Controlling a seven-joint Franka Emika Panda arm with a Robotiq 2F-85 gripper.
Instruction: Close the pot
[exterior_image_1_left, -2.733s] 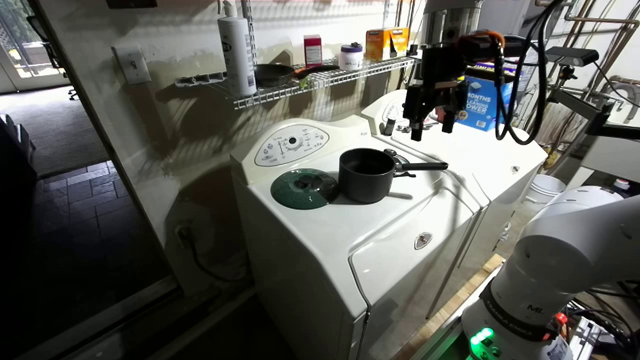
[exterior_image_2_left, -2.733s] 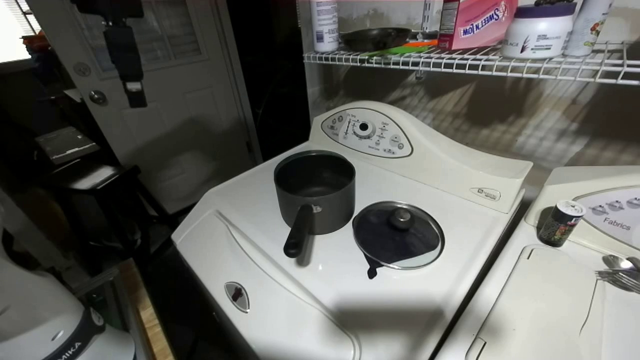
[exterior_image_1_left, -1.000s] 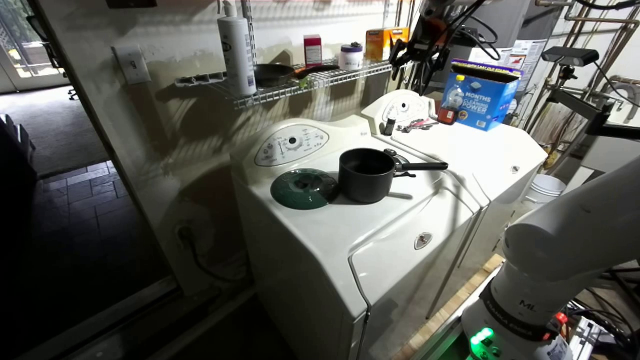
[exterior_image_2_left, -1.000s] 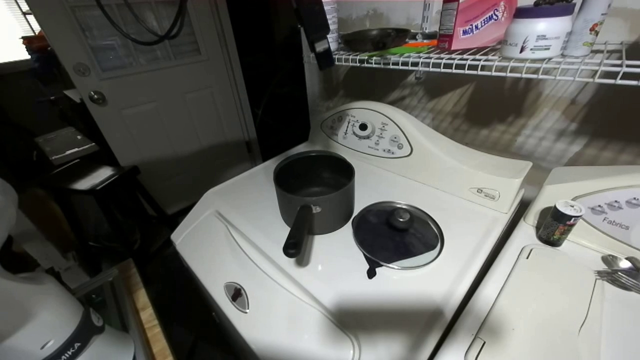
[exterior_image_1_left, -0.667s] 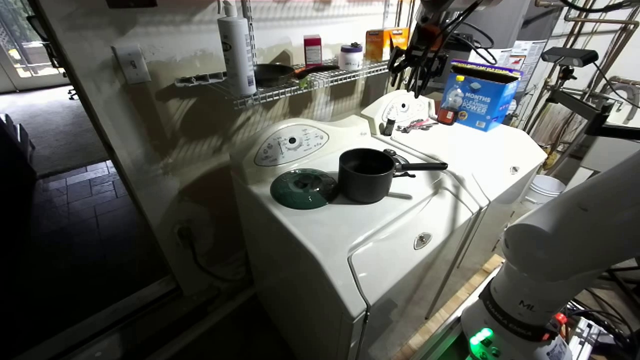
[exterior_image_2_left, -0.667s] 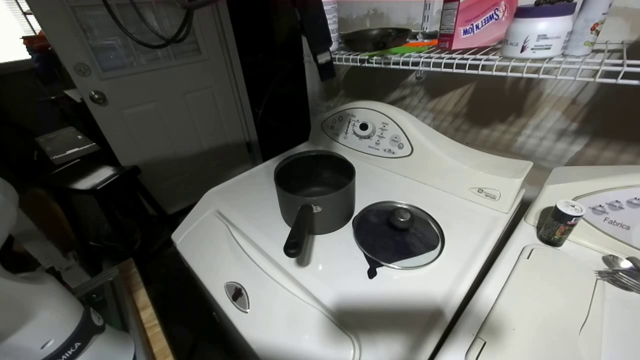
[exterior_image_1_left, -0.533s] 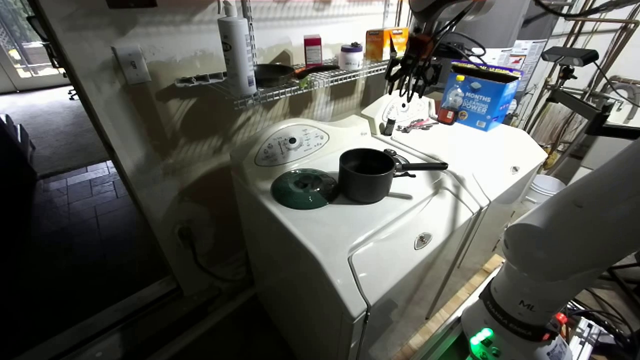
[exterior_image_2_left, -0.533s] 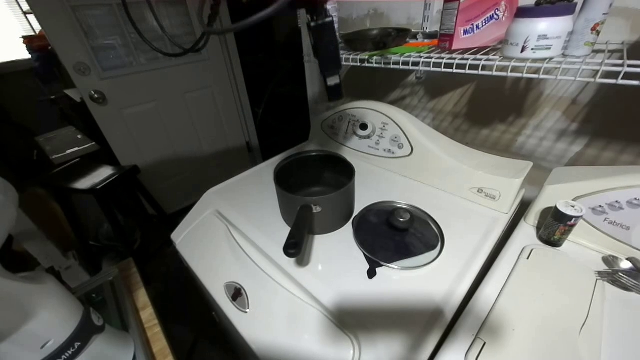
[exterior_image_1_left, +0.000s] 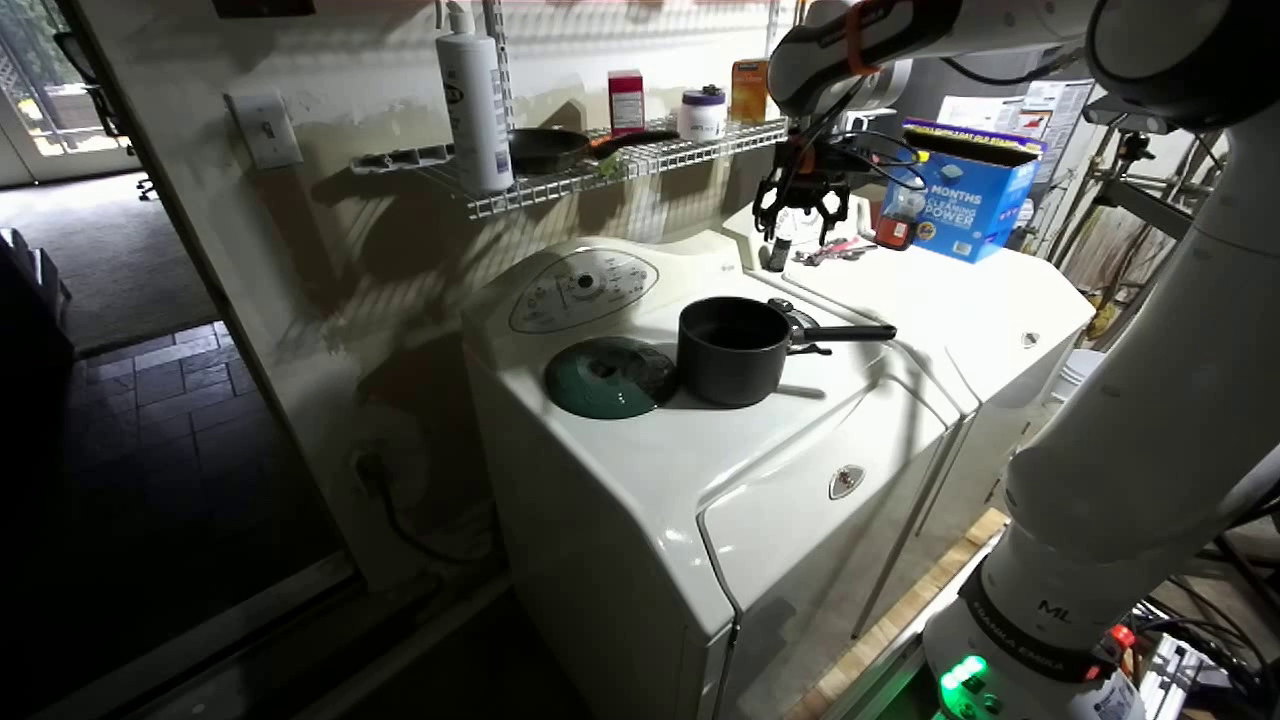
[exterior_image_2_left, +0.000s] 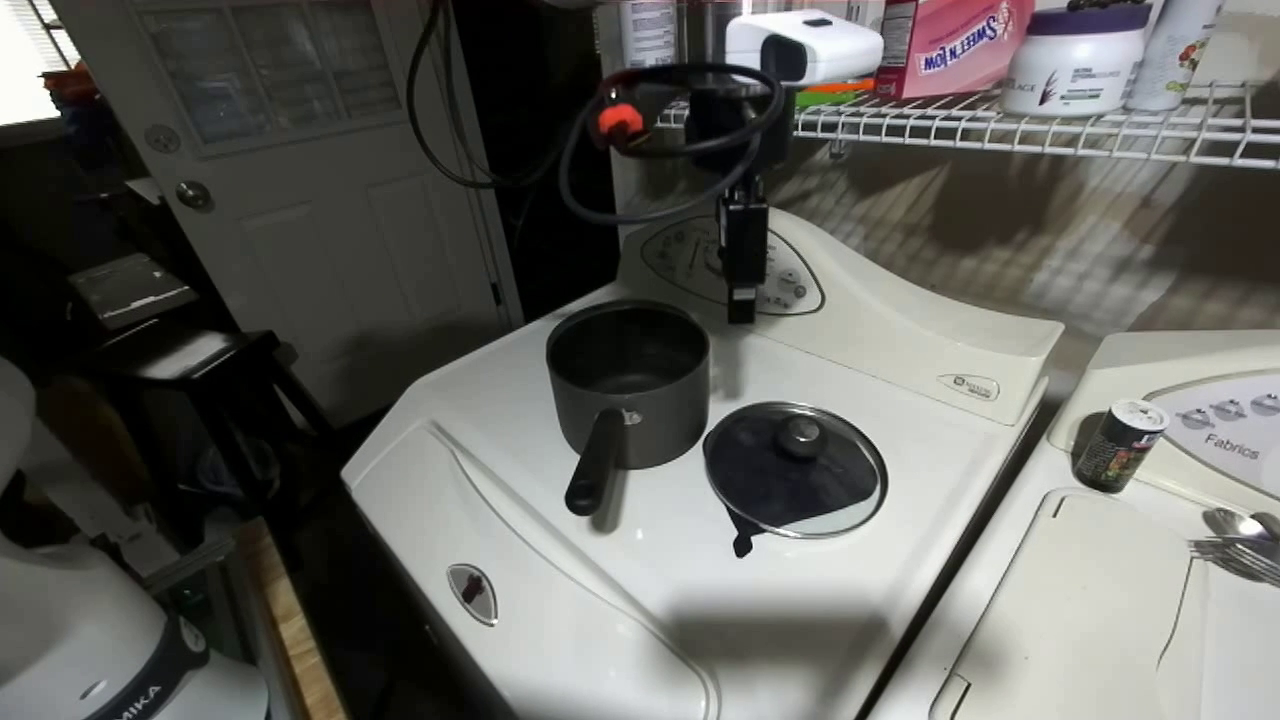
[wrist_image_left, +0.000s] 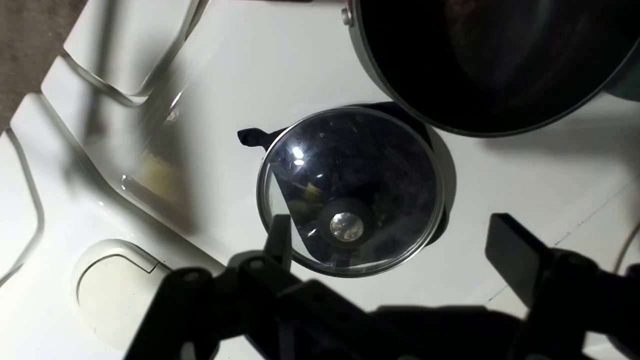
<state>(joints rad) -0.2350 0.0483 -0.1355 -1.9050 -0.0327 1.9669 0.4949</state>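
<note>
The pot (exterior_image_1_left: 735, 362), a dark grey saucepan with a long black handle, stands upright and uncovered on the white machine top in both exterior views (exterior_image_2_left: 640, 425). Its rim and inside show at the upper right of the wrist view (wrist_image_left: 367, 60). A round glass lid (exterior_image_2_left: 790, 475) with a knob lies beside the pot on a dark flat piece; it fills the middle of the wrist view (wrist_image_left: 360, 175) and is partly hidden by the pot in an exterior view (exterior_image_1_left: 803, 318). My gripper (wrist_image_left: 390, 222) is open and empty, pointing down above the lid, also seen in both exterior views (exterior_image_1_left: 797, 235) (exterior_image_2_left: 741, 312).
A green disc (exterior_image_1_left: 600, 395) lies against the pot's far side. The wire shelf (exterior_image_2_left: 960, 140) with bottles and boxes runs behind my gripper. The control panel ridge (exterior_image_2_left: 900, 330) rises at the back. A blue box (exterior_image_1_left: 965, 205) and a small can (exterior_image_2_left: 1122, 445) stand on the neighbouring machine.
My gripper has swung across and come down from tilted near the shelf to pointing downward, lower, by the control panel. The pot and lid have not moved.
</note>
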